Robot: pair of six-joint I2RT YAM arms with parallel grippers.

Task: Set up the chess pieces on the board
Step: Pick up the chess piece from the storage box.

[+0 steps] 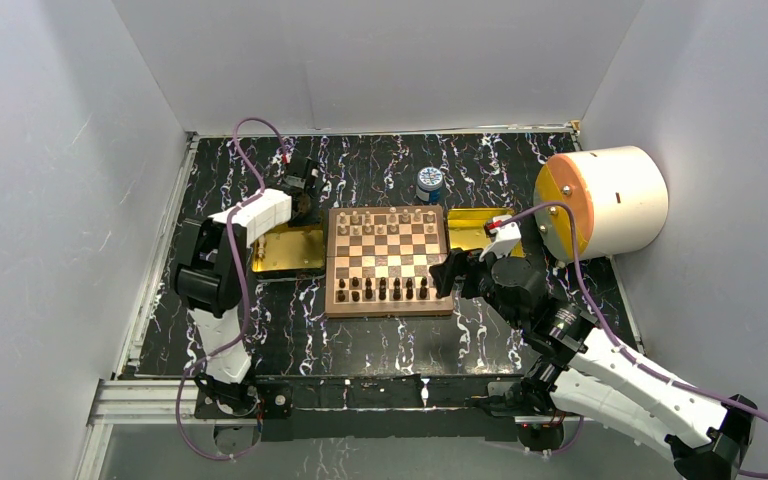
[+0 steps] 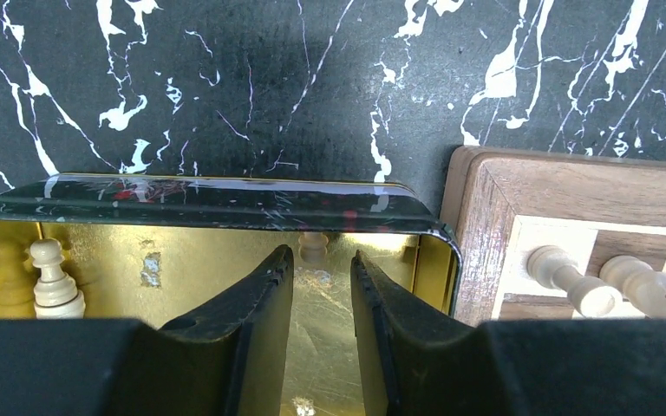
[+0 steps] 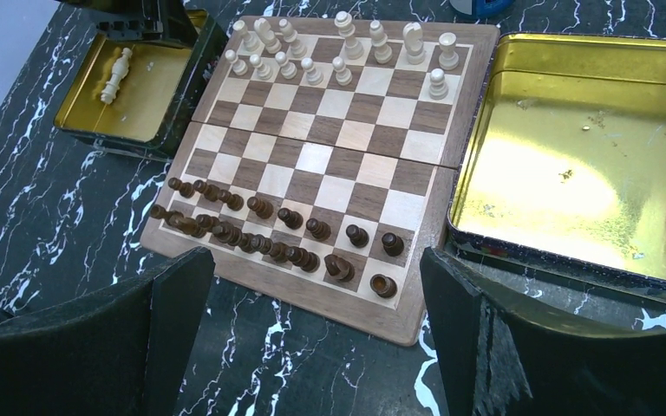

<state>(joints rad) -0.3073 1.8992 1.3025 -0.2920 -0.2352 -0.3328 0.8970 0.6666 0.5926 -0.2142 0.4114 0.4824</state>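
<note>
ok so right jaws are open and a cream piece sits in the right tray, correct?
Not quite. The right tray holds no piece; the cream piece sits in the left tray, as the right wrist view shows. The right jaws are open.

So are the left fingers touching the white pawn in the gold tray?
Apart. The left wrist view shows bare gold tray floor between the pawn and the left fingers.

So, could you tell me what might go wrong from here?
The cream piece in the gold tray sits left of the left gripper, outside its open jaws, so a sideways approach could knock it over. The right gripper hangs open well clear of the dark pieces on the board and could clip them only if it moved down to them.
</note>
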